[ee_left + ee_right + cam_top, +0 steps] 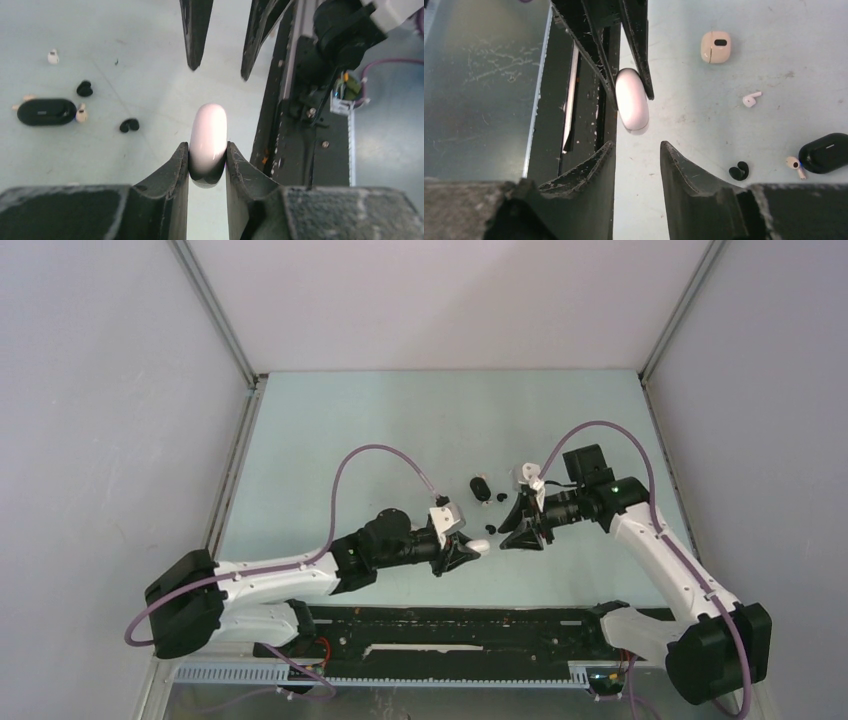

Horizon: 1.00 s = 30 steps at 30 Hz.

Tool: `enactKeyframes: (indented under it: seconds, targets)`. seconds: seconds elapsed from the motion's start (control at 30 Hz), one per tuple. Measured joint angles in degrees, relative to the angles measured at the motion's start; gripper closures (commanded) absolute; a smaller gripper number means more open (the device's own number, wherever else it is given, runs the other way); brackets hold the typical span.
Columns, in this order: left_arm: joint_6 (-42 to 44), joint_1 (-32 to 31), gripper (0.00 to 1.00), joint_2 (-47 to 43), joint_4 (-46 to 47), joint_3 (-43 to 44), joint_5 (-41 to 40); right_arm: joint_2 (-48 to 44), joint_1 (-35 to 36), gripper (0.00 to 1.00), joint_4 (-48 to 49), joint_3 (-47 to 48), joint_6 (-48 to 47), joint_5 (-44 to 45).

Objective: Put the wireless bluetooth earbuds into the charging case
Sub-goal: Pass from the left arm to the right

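White and glossy, the oval case is pinched at one end between the left fingers, which press on both its flanks. It sits over the counter, well back from the black rail at the near edge. Its free end points at the right fingers, which are spread with nothing between them. The case tip stops just short of their tips, in line with the gap, touching neither.

None of the buds is in a case; they lie loose on the counter, off to one side of both pairs of fingers. A black bud lies nearest the right fingers. A white bud sits right against a black case, and a second black bud lies just beside that case. A second white bud lies farther out, near a beige case.
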Motion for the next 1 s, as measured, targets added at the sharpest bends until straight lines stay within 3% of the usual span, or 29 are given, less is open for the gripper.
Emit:
enactKeyframes:
  seconds: [0.2, 0.43, 0.67, 1.0]
  targets:
    - [4.92, -0.55, 0.86, -0.17, -7.23, 0.00, -0.76, 0.22, 2.73, 0.54, -1.11, 0.00, -1.36, 3.23]
    - [6.08, -0.70, 0.85, 0.15, -7.39, 0.00, -0.57, 2.82, 7.41, 0.48, -0.26, 0.00, 0.00, 5.46]
    - [5.57, -0.74, 0.85, 0.57, -3.50, 0.00, 1.05, 6.47, 7.54, 0.53, 1.51, 0.00, 1.86, 5.75]
    - [5.40, -0.87, 0.85, 2.78, -2.38, 0.33, 1.84, 7.26, 8.72, 0.54, 2.78, 0.00, 3.30, 5.14]
